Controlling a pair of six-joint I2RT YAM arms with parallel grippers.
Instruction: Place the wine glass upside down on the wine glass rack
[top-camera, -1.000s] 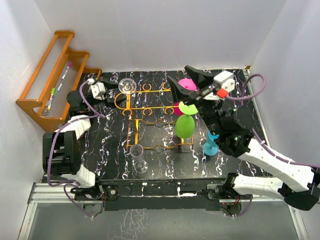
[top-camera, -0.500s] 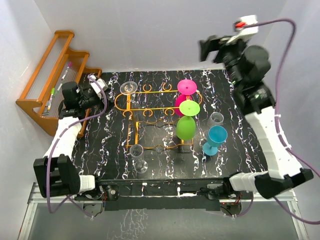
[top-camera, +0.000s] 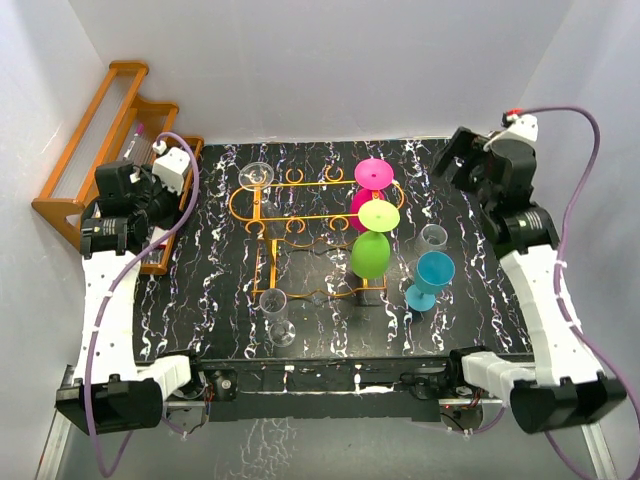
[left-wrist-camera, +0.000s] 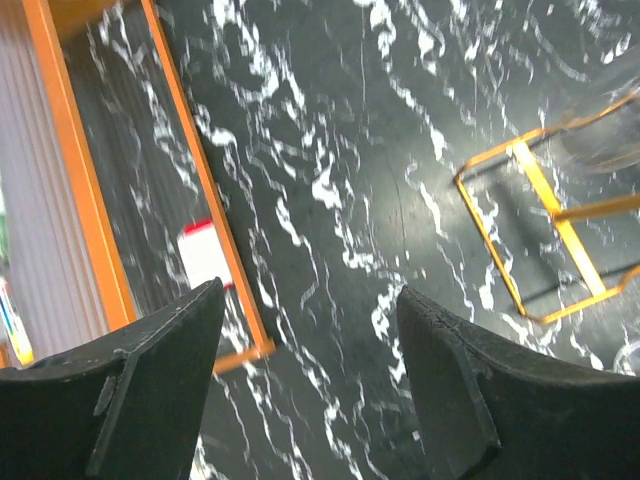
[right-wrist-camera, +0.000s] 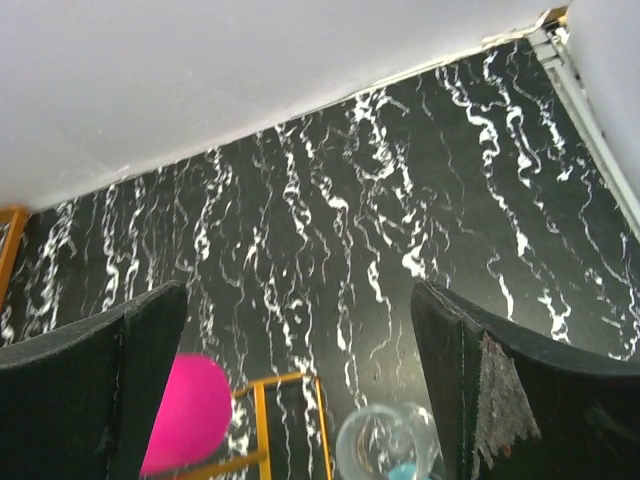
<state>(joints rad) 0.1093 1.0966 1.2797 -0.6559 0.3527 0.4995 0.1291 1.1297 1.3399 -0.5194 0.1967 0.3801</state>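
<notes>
Saw a black table (top-camera: 200, 290) with white streaks, shut in by plain white walls (top-camera: 320, 60) on three sides. Found the wine glass rack (top-camera: 300, 215), thin gold wire on wire legs, near the middle of that table. Counted three glasses hung upside down on it: a clear glass (top-camera: 256, 175) at the back left, a pink glass (top-camera: 373, 173) at the back right, and a green glass (top-camera: 372, 250) just in front of the pink one. Spotted three more glasses standing the right way up on the table: a clear wine glass (top-camera: 276, 315) just in front of the rack, a blue glass (top-camera: 430, 280) just beside its right end, and a small clear glass (top-camera: 432, 238) right behind the blue one. Found the left gripper (left-wrist-camera: 308, 300) up over the left edge of the table, by a brown wooden shelf (top-camera: 100, 150) with pens on it, its fingers spread and nothing between them. Saw the rack well off to its right, with only one wire corner showing in the left wrist view. Found the right gripper (right-wrist-camera: 298, 295) up high at the back right corner, fingers spread wide, holding nothing. Saw the rack lower down and to its left, well apart, with the pink glass and the rim of the small clear glass peeking in at the bottom of the right wrist view.
</notes>
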